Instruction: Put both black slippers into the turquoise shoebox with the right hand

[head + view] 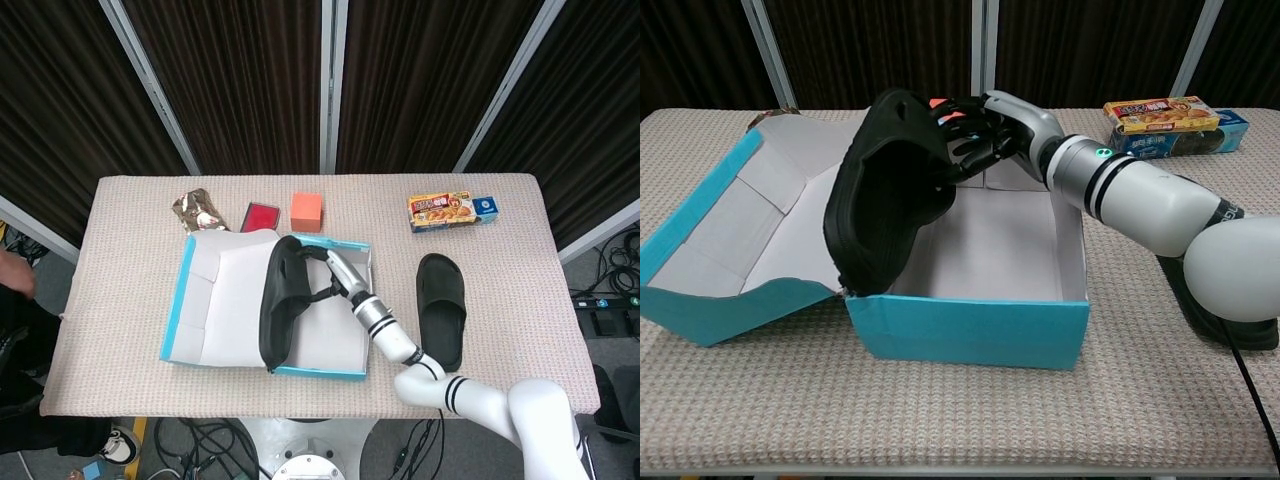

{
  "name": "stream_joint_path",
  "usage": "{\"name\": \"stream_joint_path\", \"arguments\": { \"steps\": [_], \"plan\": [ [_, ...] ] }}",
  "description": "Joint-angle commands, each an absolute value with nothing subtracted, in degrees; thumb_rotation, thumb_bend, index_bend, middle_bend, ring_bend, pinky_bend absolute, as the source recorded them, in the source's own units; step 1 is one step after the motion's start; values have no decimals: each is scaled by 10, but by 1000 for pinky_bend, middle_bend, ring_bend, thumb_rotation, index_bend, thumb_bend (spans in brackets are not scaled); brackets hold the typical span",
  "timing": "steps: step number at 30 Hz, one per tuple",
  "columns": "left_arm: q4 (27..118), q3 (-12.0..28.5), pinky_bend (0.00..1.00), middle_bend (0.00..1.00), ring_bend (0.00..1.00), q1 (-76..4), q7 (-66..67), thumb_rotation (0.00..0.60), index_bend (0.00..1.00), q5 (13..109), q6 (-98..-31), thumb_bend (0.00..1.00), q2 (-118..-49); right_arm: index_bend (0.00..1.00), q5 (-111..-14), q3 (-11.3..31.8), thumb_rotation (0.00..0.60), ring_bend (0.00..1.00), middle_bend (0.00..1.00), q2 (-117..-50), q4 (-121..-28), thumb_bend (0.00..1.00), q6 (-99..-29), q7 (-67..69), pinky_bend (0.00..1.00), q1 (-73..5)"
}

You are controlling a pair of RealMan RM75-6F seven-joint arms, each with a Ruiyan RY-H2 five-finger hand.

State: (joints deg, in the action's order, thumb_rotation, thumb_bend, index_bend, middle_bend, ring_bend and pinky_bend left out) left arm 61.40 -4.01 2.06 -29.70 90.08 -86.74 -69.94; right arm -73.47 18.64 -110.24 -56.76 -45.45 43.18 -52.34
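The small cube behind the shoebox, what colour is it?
The cube is orange, clearest in the head view.

Chest view: the second black rubber slipper (1210, 300), at the right edge of the frame, is largely concealed behind the white right forearm (1140, 195), and its toe is cut off by the frame edge. The fingers of the black-and-silver right hand (985, 125) are partly hidden behind the held black rubber slipper (885, 195). Printing on the yellow snack carton (1155, 113), upper right, is too small to read. Head view: the white right upper arm (545, 435) runs off the bottom edge, lower right.
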Motion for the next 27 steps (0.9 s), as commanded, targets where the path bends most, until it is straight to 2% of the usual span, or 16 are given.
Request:
{"name": "stream_joint_path", "arguments": {
  "steps": [1, 16, 27],
  "plan": [
    [612, -40, 72, 162, 51, 20, -298, 600, 88, 901, -866, 0, -701, 482, -738, 183, 600, 163, 468, -1101, -563, 49, -454, 426, 190, -523],
    [608, -41, 74, 162, 51, 18, -305, 600, 88, 899, -857, 0, -703, 486, -755, 164, 600, 163, 464, -1111, -528, 72, -453, 402, 193, -519],
    [603, -42, 76, 162, 51, 15, -308, 600, 88, 899, -848, 0, -707, 486, -768, 151, 600, 163, 464, -1116, -491, 74, -466, 302, 215, -529]
  ]
}}
